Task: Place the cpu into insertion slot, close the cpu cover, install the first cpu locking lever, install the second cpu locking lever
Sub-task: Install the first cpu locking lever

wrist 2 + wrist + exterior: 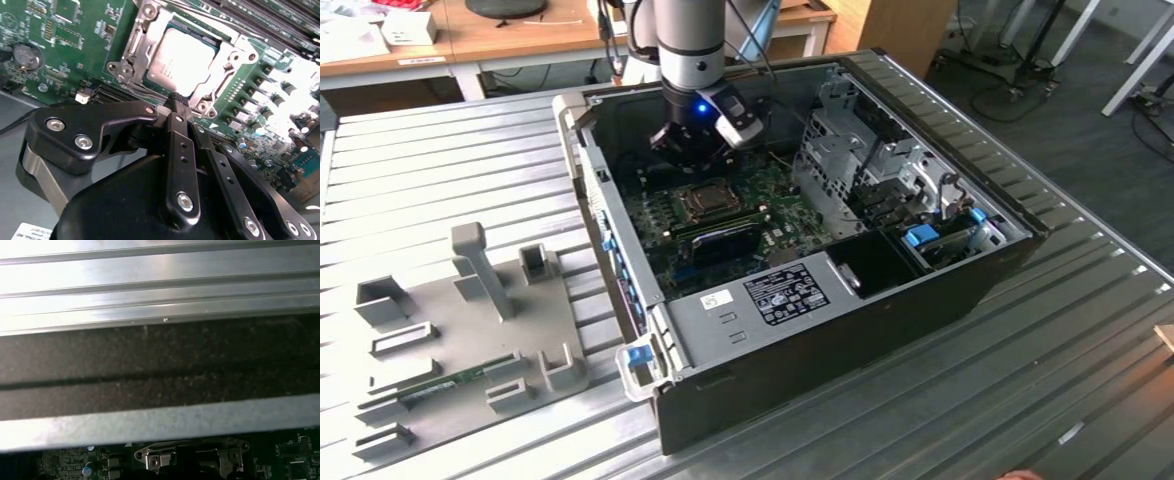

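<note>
Seems past seating and cover-closing: cpu (181,60) lies in the insertion slot (226,75) at upper centre of the second wrist view, framed by the cpu cover (131,47), with the hand (179,98) pinched together, empty, just beside, presumably working a locking lever.

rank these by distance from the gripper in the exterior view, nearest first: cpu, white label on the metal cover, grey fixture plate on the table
1. The cpu, just below the gripper, inside the case.
2. The white label, farther along the case, on the metal cover toward its near end.
3. The grey fixture plate, outside the case on the table, at the exterior view's left.
</note>
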Controlling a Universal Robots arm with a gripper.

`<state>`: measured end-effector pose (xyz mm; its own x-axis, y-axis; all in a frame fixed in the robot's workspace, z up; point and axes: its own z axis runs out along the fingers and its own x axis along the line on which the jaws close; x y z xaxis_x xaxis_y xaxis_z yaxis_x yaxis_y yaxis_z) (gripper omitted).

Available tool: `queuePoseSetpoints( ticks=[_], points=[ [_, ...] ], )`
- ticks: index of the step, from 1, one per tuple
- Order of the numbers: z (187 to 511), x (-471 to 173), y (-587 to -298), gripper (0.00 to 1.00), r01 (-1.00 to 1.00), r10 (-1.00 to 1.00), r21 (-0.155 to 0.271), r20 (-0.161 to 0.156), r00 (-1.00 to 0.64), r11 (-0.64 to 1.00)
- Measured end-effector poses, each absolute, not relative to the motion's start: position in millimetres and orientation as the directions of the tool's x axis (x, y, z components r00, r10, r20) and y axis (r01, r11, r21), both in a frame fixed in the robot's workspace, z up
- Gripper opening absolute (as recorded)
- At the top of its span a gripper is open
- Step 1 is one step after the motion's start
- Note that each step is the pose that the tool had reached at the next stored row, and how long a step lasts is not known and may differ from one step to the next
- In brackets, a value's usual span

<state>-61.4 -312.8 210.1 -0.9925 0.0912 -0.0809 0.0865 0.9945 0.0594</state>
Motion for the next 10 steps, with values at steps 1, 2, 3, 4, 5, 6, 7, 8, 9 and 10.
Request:
queuePoseSetpoints(
  ticks=[1,2,3,4,5,6,7,8,9,10],
  points=[
    [210.1,-61.4,-312.9,0.1,0.085,0.09,0.059,-0.084,-0.992,0.995],
    [210.0,-61.3,-313.0,0.1,0.085,0.09,0.06,-0.085,-0.992,0.995],
    [210.0,-61.3,-313.3,0.1,0.085,0.09,0.06,-0.085,-0.992,0.995],
    [210.0,-61.2,-313.7,0.1,0.085,0.09,0.059,-0.085,-0.992,0.995],
    [210.0,-61.2,-314.3,0.1,0.085,0.09,0.059,-0.085,-0.992,0.995],
    [210.0,-61.2,-315.6,0.1,0.085,0.09,0.059,-0.085,-0.992,0.995],
    [210.0,-61.2,-317.2,0.1,0.085,0.09,0.059,-0.085,-0.992,0.995],
    [209.9,-61.2,-319.6,0.1,0.085,0.09,0.059,-0.085,-0.992,0.995],
    [210.0,-61.2,-322.2,0.1,0.085,0.09,0.059,-0.085,-0.992,0.995],
    [209.9,-61.2,-324.9,0.1,0.085,0.09,0.06,-0.085,-0.992,0.995]
  ],
)
